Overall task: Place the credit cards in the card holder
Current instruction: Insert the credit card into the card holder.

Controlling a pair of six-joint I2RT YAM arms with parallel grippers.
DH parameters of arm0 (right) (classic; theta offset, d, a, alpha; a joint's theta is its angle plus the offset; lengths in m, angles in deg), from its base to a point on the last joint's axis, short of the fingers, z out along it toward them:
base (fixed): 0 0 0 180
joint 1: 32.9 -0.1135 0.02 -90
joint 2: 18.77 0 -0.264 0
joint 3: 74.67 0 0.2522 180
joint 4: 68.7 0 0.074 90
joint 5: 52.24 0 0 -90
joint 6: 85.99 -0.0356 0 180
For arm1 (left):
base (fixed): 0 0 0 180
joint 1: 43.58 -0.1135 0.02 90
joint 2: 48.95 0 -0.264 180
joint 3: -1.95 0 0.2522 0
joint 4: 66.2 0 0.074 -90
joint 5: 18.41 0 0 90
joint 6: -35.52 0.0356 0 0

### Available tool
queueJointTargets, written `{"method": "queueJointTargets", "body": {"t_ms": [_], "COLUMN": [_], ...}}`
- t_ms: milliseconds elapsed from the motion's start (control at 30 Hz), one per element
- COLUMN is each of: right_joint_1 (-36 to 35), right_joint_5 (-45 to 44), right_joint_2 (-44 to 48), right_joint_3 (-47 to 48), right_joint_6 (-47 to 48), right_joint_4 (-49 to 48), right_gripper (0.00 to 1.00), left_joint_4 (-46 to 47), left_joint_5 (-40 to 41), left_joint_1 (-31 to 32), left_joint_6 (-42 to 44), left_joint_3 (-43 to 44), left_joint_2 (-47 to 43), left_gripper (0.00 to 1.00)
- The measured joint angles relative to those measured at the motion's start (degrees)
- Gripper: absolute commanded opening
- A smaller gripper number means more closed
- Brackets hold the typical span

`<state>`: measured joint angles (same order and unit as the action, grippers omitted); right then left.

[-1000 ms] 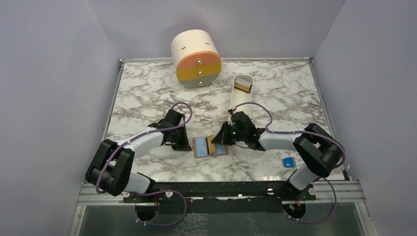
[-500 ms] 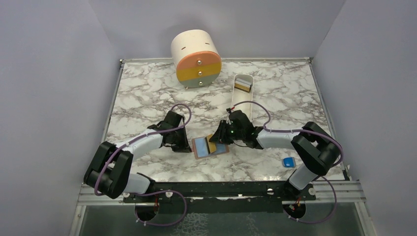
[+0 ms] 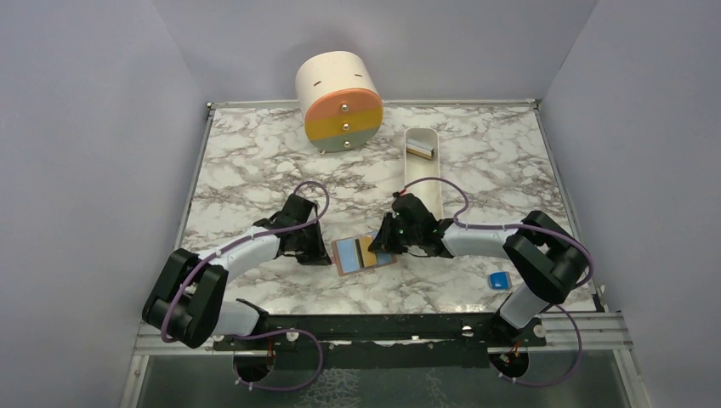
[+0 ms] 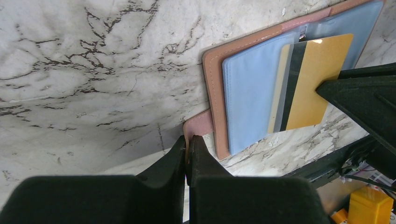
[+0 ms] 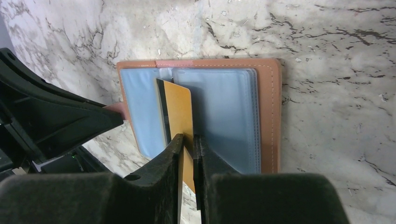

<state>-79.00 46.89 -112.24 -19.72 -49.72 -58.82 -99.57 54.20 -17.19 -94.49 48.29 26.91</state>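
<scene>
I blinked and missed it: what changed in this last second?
The right fingers, shut on the gold card, tipped it down from tilted to nearly flat across the open holder. The left fingers stayed clamped on the holder's tab, shifting only slightly. The holder and tray shifted slightly; the blue block and round drawer box did not move.

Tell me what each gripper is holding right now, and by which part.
The left gripper pinches the card holder by its side tab; the right gripper grips the tan card by its near end.
</scene>
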Motion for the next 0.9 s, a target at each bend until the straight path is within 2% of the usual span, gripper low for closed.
{"method": "queueJointTargets", "body": {"t_ms": [200, 333, 533, 633, 800, 900], "right_joint_1": [-0.7, -1.6, -3.3, -4.2, -6.3, -7.1], "right_joint_5": [-0.3, -0.4, -1.6, -2.4, -3.5, -4.4], "right_joint_2": [-0.7, -2.3, -3.7, -3.8, -5.8, -6.3], "right_joint_3": [0.2, 1.8, 4.4, 5.4, 8.4, 9.9], "right_joint_6": [-0.5, -1.0, -0.3, 0.6, 2.9, 4.6], "right_joint_4": [-0.4, -0.4, 1.5, 2.8, 4.7, 6.3], "right_gripper": [0.11, 0.2, 0.27, 0.28, 0.22, 0.23], "left_joint_4": [0.3, 0.6, 1.0, 1.2, 1.6, 1.6], "left_joint_5": [-0.2, -0.2, -0.3, -0.6, -1.1, -1.2], "left_joint_1": [0.0, 0.0, 0.3, 0.4, 0.4, 0.4], "left_joint_6": [-0.3, -0.4, -0.4, -0.4, -0.4, -0.4], "left_joint_3": [-0.2, -0.3, -0.4, -0.4, -0.4, -0.4], "left_joint_2": [0.0, -0.2, -0.4, -0.4, -0.4, -0.4], "left_gripper": [0.0, 0.0, 0.0, 0.0, 0.0, 0.0]}}
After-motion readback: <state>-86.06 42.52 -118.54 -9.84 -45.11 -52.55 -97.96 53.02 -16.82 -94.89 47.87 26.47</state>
